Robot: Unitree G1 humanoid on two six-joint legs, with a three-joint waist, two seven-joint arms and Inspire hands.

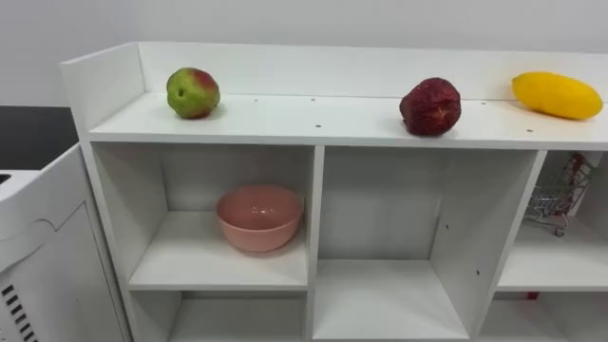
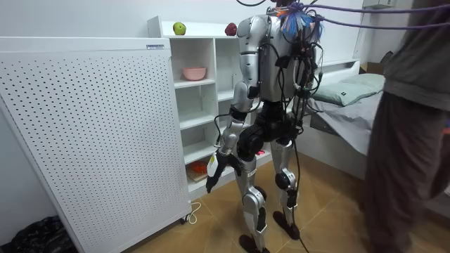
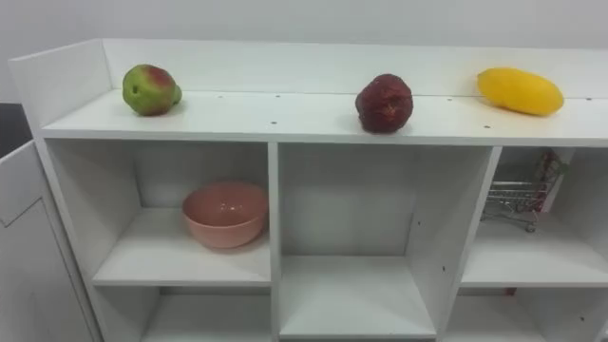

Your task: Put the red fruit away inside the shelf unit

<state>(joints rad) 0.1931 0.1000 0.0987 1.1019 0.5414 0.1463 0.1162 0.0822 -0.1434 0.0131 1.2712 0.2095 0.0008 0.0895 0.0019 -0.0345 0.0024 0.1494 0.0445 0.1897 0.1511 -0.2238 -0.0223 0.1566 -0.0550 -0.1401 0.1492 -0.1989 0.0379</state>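
Right, starting at the room view's left: a white perforated panel (image 2: 91, 140) stands hard against the end of the closet (image 1: 313, 119), closing off that side. The robot stands facing the closet's front with open floor around its feet. Its left hand (image 2: 215, 171) hangs low beside the thigh, well below the closet's top; whether it is wide or closed I cannot tell.

Up on the closet's top board, the green-red fruit (image 1: 193, 92) sits near the left end wall, back from the front edge. Beneath it, a pink bowl (image 1: 259, 217) rests in the upper-left compartment, towards the divider.

Then comes a long bare run of top board before the dark red fruit (image 1: 430, 106), which sits close to the front lip, above the bare middle compartment. At the far right, the yellow fruit (image 1: 558, 95) lies lengthwise near the back rail. Below it, a small wire cart (image 1: 560, 199) stands in the right compartment. Further right in the room view are a bed (image 2: 351, 88) and a person (image 2: 415, 105) standing at the edge.
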